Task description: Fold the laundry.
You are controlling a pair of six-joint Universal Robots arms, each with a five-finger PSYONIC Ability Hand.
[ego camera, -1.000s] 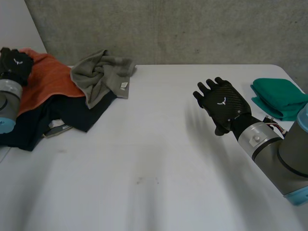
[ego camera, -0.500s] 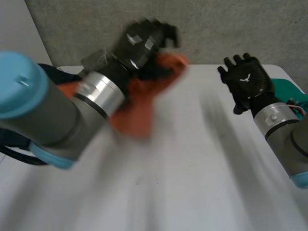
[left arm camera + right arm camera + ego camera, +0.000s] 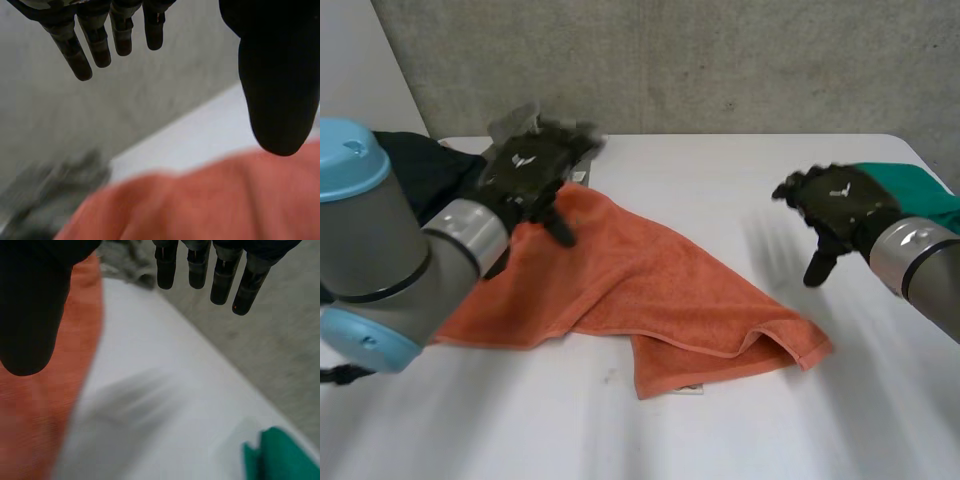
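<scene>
The left hand [image 3: 528, 172] is seen over the far corner of the orange towel [image 3: 650, 285], with its fingers straight and spread from the thumb and nothing clasped. The towel, a nubby terry cloth, is laid out across the middle of the white table [image 3: 720, 170], and its near corner is doubled over so that a hemmed edge shows. A second ago it was bunched in the pile at the left, by the grey towel [image 3: 512, 120] and the dark garment [image 3: 425, 165]. The right hand [image 3: 837, 203], its fingers likewise straight and empty, is held near the green cloth [image 3: 925, 190].

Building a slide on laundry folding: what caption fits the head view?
Orange towel lies rumpled on the white table, left hand open over its far corner, right hand open beside it.
</scene>
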